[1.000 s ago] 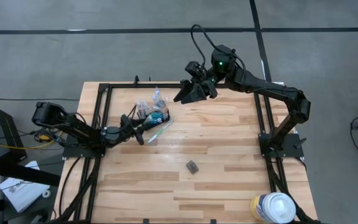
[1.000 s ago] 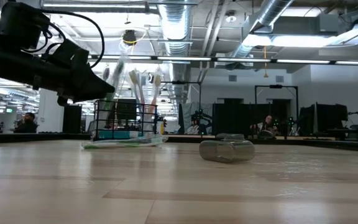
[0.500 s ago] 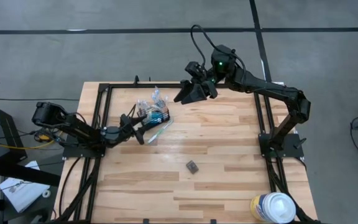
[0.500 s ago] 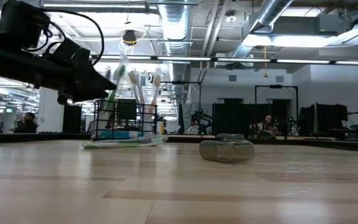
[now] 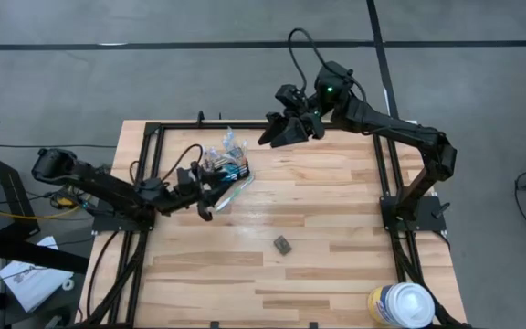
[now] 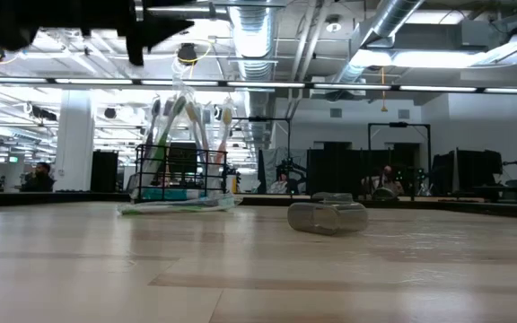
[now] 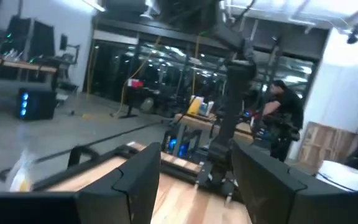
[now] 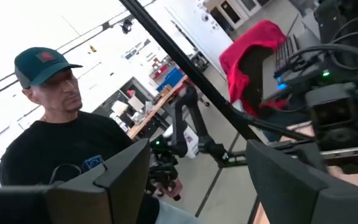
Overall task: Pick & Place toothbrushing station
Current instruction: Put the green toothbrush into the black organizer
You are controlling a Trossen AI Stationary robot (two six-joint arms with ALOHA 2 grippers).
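Near the table's far left | caddy point(image 5: 224, 166) stood upright holding toothbrushes point(image 6: 179, 115) | left gripper point(image 5: 205, 192) had lifted clear beside it, fingers apart, empty | right gripper point(image 5: 275, 133) waited spread, farther back | placement looked unfinished

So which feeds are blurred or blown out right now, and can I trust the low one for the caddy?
Left wrist view: smeared by motion, soft throughout. Right wrist view: upper left washed out white. Low view: ceiling lights glare behind the toothbrushes, but the black wire caddy reads sharp; foreground table is soft. High view: evenly lit, clear.
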